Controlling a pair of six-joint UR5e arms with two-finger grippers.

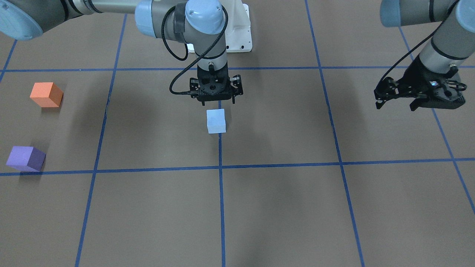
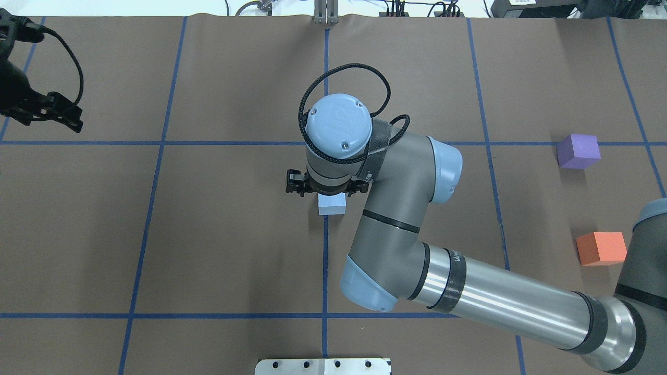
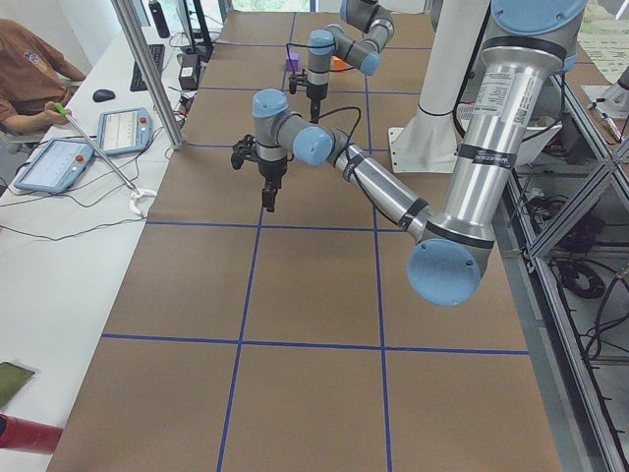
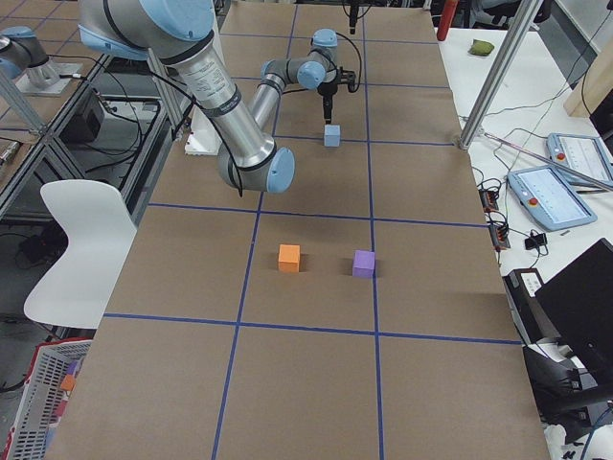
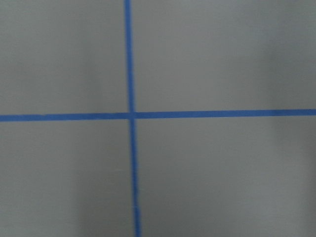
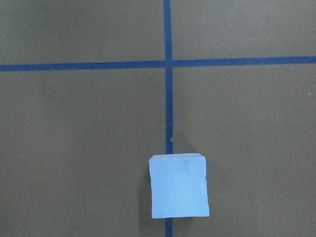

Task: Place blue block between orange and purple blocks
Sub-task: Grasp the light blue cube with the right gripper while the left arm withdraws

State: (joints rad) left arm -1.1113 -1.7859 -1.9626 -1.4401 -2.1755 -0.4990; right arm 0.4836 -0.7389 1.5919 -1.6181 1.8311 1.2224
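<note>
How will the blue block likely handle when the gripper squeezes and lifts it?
The blue block has a matte, pitted, foam-like surface, so it is probably light and slightly squashy. Flat faces and cube shape suggest it won't roll or tip easily.

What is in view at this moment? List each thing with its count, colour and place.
blue block: 1, light blue, on the centre tape line, not gripped
orange block: 1, orange, on the robot's right side of the table, nearer the robot
purple block: 1, purple, same side, farther from the robot, apart from the orange block
table: 1, brown cover with a blue tape grid
chair: 1, white, off the table in the exterior right view
operator: 1, brown shirt, seated at the white desk in the exterior left view
left end effector: 1, black, open, over bare table on the robot's left
right end effector: 1, black, looks open, just above the blue block
</note>
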